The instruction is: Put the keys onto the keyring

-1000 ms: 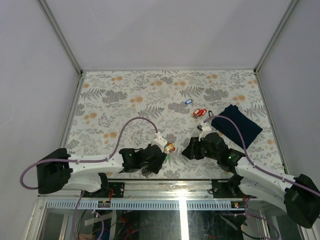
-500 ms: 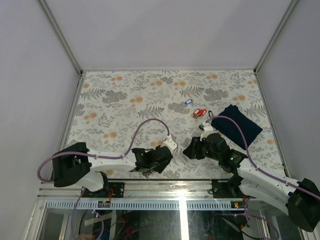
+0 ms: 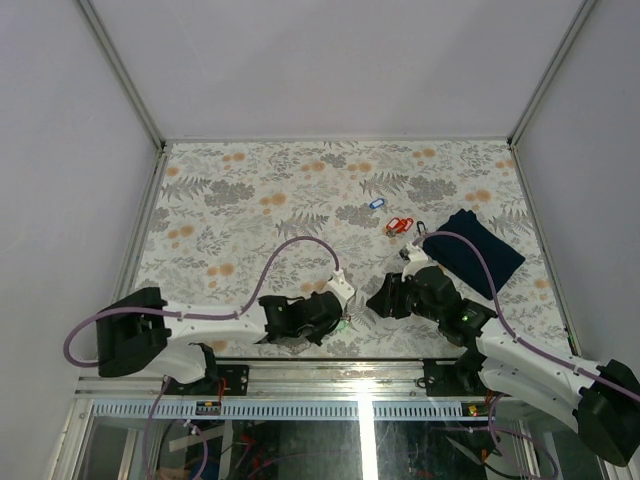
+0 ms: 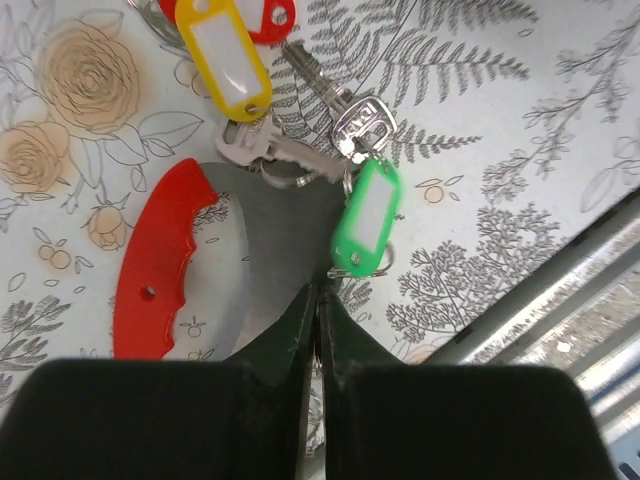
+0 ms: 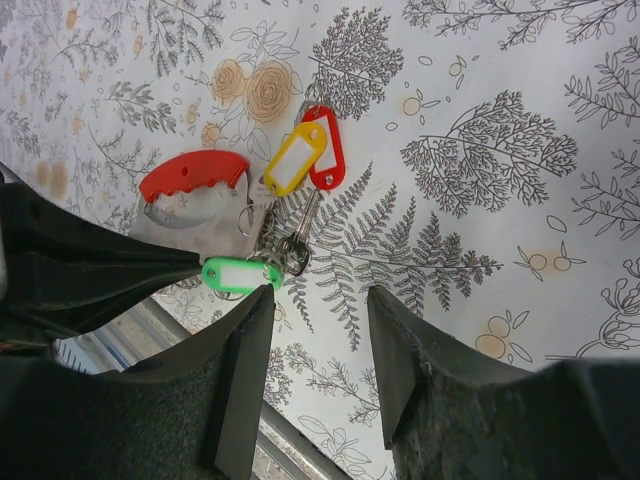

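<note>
A bunch of keys [image 4: 300, 155] lies on the floral tablecloth, carrying a yellow tag [image 4: 225, 50], a red tag [image 5: 325, 150] and a green tag [image 4: 366, 218]. Small wire rings [image 5: 247, 222] join them. Beside them lies a red-handled tool with a grey plate [image 4: 160, 260]. My left gripper [image 4: 320, 288] is shut, its tips touching the green tag's near end; I cannot tell whether they pinch its little loop. My right gripper [image 5: 320, 295] is open just right of the green tag [image 5: 238, 274], holding nothing. In the top view both grippers [image 3: 335, 320] [image 3: 385, 300] sit by the near edge.
Farther back lie a blue-tagged key [image 3: 376, 203] and red-tagged keys [image 3: 399, 225]. A folded navy cloth [image 3: 470, 250] lies at the right behind my right arm. The table's metal front rail [image 4: 560, 300] runs close beside the bunch.
My left gripper has closed and shifted slightly to the right, to the green tag. The right gripper has hardly moved.
</note>
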`<state>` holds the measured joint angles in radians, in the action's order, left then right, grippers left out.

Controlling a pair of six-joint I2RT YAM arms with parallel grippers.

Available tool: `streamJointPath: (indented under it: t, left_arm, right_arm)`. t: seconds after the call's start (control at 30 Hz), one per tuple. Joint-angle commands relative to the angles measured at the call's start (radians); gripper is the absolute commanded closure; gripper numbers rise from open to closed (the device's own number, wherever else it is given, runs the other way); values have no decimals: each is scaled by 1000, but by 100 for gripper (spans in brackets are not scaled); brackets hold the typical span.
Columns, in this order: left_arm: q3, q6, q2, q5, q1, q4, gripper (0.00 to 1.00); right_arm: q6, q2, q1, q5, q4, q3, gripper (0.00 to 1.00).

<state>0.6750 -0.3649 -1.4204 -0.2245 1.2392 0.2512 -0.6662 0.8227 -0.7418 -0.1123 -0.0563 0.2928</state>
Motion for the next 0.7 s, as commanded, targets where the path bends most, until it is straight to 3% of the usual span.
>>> streamJointPath:
  t: [0.0, 0.17, 0.4, 0.67]
  left_arm:
    - [54, 44, 107, 4, 6, 39, 100]
    - [119, 69, 213, -25, 6, 152, 100]
    - [224, 92, 334, -242, -5, 285, 100]
    - [281, 119, 439, -156, -76, 249, 100]
  right_arm:
    - [9, -39, -7, 45, -3, 20, 51]
    - [65, -98, -7, 98, 44, 60, 52]
    - [121, -187, -7, 166, 75, 105, 54]
    - [251, -309, -7, 108, -59, 72, 53]
